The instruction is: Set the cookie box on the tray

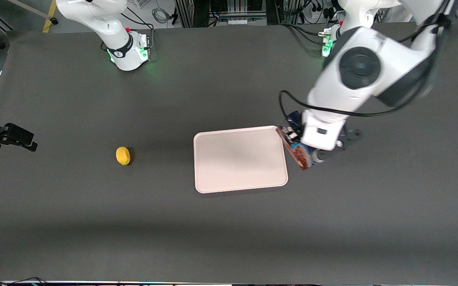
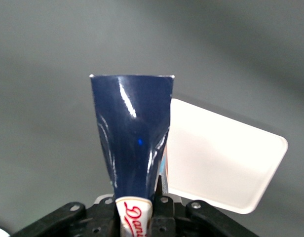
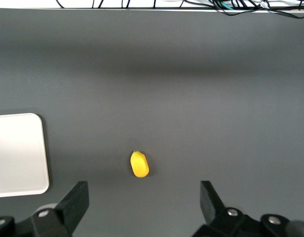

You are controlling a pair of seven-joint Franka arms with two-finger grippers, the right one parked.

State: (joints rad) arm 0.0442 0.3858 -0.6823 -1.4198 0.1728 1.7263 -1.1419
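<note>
Fingers (image 2: pixel 159 200) clamped on the cookie box (image 2: pixel 134 133); we see the navy carton pinched at its lettered end between them in the left wrist view, the box flaring out away from the camera. So the gripper (image 1: pixel 307 153) is closed on the box and carrying it clear of the table (image 1: pixel 229 222) (no contact with the surface that we can see).

In the front view the gripper sits right of centre, mostly under the white wrist housing. The cookie box (image 1: pixel 298 153) pokes out below it, tilted, red-brown edge and cookie picture showing. Its lower edge is just beside the tray's right rim, at the tray's working-arm end; we can't tell if it overlaps the rim.

The tray (image 1: pixel 240 159) lies flat at centre frame, nothing on it. Box not yet on tray.

A small yellow lump (image 1: pixel 123 155) sits left of centre, well apart from the tray, toward the parked arm's end of the table.
</note>
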